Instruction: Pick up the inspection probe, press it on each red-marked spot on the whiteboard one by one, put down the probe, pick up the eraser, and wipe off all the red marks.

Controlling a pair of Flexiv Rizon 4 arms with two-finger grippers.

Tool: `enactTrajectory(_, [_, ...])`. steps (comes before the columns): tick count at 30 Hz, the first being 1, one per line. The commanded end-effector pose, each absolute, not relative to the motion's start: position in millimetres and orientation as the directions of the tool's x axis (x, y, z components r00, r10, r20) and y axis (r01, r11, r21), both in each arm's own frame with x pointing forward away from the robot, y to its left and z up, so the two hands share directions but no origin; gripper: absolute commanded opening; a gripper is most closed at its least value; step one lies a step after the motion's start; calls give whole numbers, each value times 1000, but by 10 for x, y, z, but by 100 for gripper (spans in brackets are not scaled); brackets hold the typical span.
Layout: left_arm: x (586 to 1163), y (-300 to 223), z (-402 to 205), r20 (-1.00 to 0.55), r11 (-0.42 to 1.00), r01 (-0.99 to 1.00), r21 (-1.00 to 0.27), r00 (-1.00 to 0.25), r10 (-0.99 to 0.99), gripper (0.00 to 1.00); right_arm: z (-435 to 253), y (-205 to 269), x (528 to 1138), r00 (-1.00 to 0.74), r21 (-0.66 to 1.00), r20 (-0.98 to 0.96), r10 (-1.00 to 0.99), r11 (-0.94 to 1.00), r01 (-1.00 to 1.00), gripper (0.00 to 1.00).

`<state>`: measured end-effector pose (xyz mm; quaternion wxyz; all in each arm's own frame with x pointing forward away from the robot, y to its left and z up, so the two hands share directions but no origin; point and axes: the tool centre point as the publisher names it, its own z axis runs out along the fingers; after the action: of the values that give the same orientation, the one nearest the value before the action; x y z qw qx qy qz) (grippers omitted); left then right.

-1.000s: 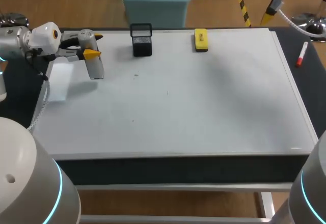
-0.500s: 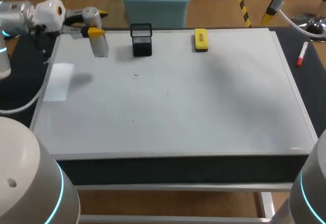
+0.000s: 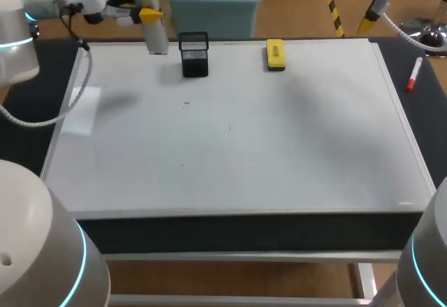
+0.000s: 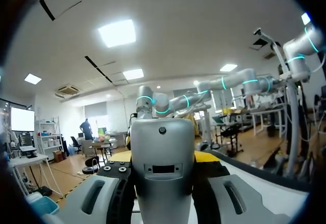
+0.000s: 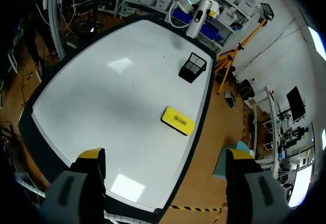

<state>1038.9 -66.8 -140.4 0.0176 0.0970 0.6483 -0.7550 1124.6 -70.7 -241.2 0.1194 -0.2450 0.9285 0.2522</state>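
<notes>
Probe [image 3: 155, 33] hangs clamped between left jaws; right jaws spread wide, holding nothing.

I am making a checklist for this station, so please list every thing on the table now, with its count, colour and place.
whiteboard: one, white, flat on the dark table, covering most of it.
mesh holder: one, black, upright near the whiteboard's far edge, left of the middle.
eraser: one, yellow, lying at the far edge, to the right of the holder.
marker: one, white with one red end, on the table just off the whiteboard's right side.
inspection probe: one, grey, held above the far left edge, beside the holder.
left gripper: one, yellow-tipped, shut on the probe.
right gripper: one, yellow-tipped, open, high above the whiteboard.
</notes>
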Motion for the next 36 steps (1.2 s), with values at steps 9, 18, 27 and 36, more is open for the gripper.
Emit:
enactTrajectory(9, [10750, -1165, -1300, -146, -171, 121, -978, -980, 139, 0, -2406, -709, 11248, -851, 406, -343, -397, 754, -516, 100])
enactTrajectory(18, [10874, -1403, -1392, -97, -164, 81, -983, -991, 90, 0, -2406, -709, 11248, -851, 406, -343, -397, 754, -516, 100])
enactTrajectory(27, [10943, -1488, -1473, -87, -164, 75, -984, -994, 69, 0, -2406, -709, 11248, -851, 406, -343, -397, 754, -516, 100])
enactTrajectory(36, [11087, -1480, -1518, -103, -148, 94, -984, -993, 59, 0, -2406, -709, 11248, -851, 406, -343, -397, 754, -516, 100])
